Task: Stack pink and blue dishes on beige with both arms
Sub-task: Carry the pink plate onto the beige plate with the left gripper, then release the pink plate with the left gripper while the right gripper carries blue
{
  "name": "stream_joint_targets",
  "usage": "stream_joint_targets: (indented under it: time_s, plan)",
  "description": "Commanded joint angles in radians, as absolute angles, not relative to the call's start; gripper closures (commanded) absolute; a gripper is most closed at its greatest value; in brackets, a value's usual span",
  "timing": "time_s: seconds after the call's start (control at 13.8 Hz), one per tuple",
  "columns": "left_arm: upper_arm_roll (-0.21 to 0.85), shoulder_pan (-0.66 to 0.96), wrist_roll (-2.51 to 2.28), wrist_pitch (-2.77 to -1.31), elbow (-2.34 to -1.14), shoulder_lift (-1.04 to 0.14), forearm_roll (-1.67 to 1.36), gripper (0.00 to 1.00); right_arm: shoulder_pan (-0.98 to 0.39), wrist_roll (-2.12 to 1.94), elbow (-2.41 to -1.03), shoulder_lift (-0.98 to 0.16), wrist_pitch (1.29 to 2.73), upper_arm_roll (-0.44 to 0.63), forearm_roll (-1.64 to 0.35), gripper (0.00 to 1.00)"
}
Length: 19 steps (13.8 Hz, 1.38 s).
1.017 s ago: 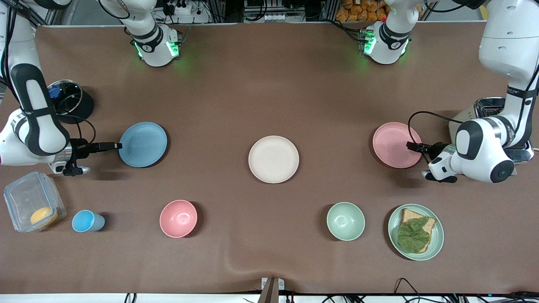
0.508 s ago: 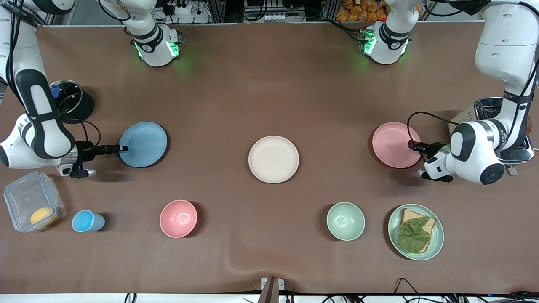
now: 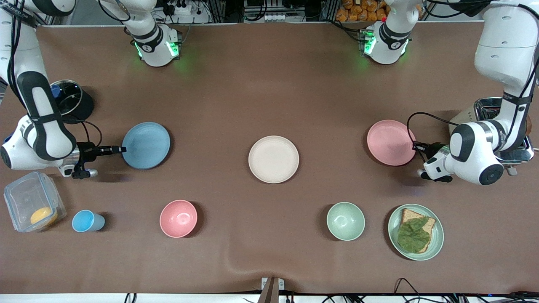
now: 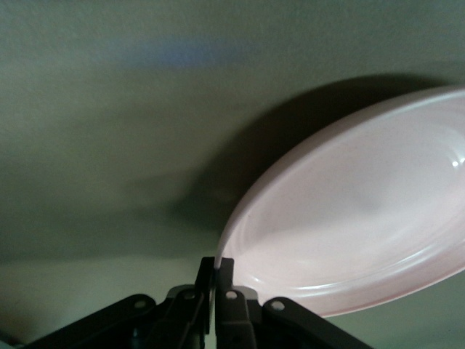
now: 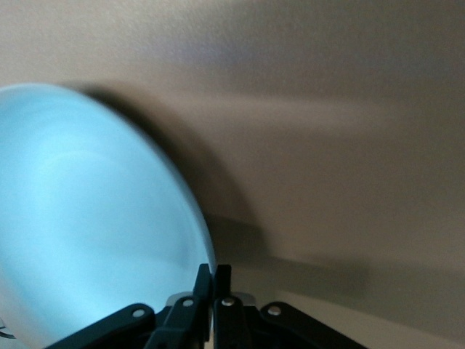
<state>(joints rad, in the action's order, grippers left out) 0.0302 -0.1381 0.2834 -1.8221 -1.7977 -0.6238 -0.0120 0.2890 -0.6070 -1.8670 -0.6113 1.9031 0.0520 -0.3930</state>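
The beige plate [image 3: 273, 159] lies flat at the table's middle. My right gripper [image 3: 122, 148] is closing on the rim of the blue plate [image 3: 146, 145], which still rests on the table toward the right arm's end; the right wrist view shows the blue plate [image 5: 87, 218] with its edge at that gripper [image 5: 213, 270]. My left gripper [image 3: 414, 146] is shut on the rim of the pink plate [image 3: 390, 142], also still on the table, toward the left arm's end. In the left wrist view the pink plate [image 4: 356, 211] casts a shadow below, with the gripper [image 4: 216, 263] clamping its rim.
Nearer the front camera stand a pink bowl [image 3: 178, 218], a green bowl [image 3: 345, 221], a green plate with bread and a leaf [image 3: 416, 232], a blue cup [image 3: 87, 221] and a clear box [image 3: 33, 206]. A black pot [image 3: 69, 101] and a metal appliance [image 3: 488, 111] sit by the arms.
Both grippers have moved down to close on their plates and nudged them a little toward the table's middle; the blue and pink plates still rest on the cloth.
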Motion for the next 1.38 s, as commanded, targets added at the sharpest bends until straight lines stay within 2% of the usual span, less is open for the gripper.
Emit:
stream_joint_targets:
  time_s: [0.0,0.29,0.58,0.8,1.31]
  plan:
    - [0.040,-0.121,0.282,-1.778,-1.738,-0.604,0.008,1.00,0.285,-0.634,-1.816,-0.620,1.852,0.054,-0.414,1.00]
    - [0.103,-0.077,0.262,-1.559,-1.498,-0.601,-0.012,1.00,0.285,-0.624,-1.743,-0.618,1.758,0.055,-0.408,1.00]
    - [0.121,0.023,0.114,-1.549,-1.459,-0.612,-0.201,1.00,0.279,-0.605,-1.698,-0.617,1.714,0.055,-0.405,1.00]
    - [0.126,0.184,-0.131,-1.587,-1.381,-0.655,-0.225,1.00,0.252,-0.543,-1.637,-0.615,1.638,0.055,-0.399,1.00]
    - [0.124,0.360,-0.235,-1.851,-1.378,-0.730,-0.377,1.00,0.204,-0.460,-1.577,-0.614,1.601,0.055,-0.396,1.00]
